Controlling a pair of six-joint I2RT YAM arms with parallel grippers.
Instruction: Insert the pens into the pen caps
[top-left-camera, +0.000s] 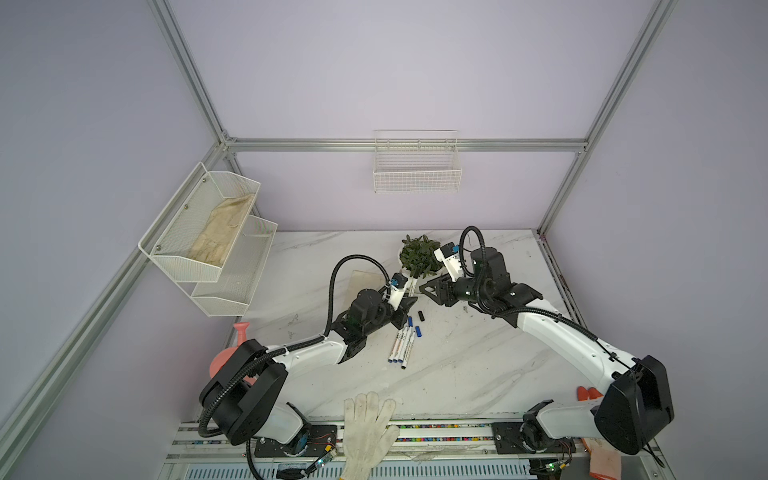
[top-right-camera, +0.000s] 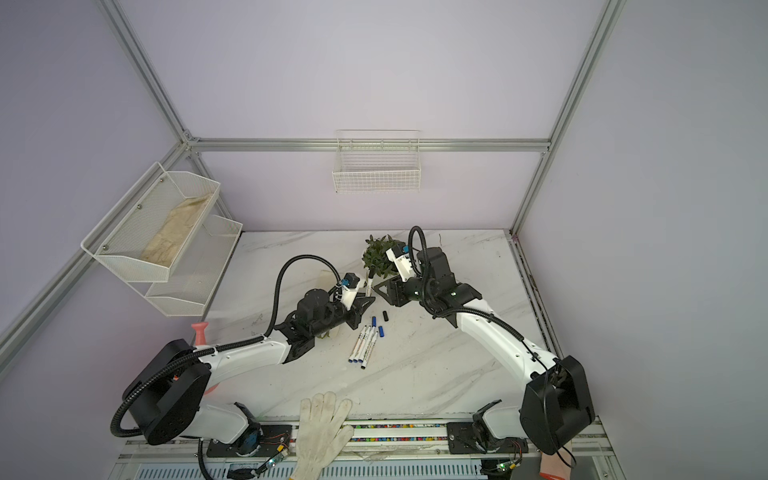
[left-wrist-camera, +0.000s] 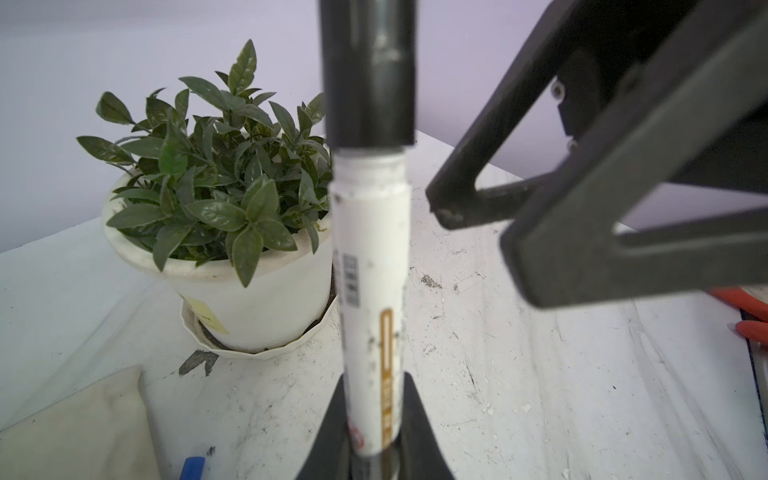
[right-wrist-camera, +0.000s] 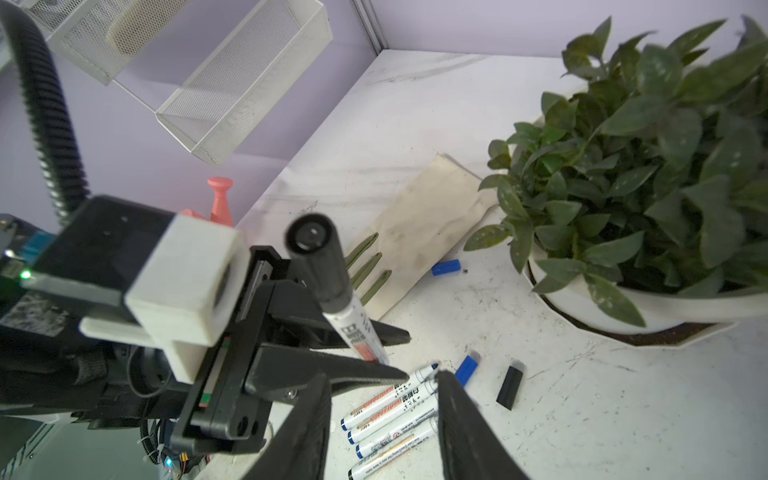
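Just beside the potted plant (left-wrist-camera: 216, 199), the left claw (left-wrist-camera: 376, 378) is gripping a pen (left-wrist-camera: 370, 257) near its tail, barrel tilting upward, a black cap (left-wrist-camera: 368, 70) sitting on its tip; the right claw (left-wrist-camera: 478, 245) is hanging open, empty, nearest that cap.

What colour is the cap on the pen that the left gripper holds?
Black. The cap on the held pen shows best in the right wrist view.
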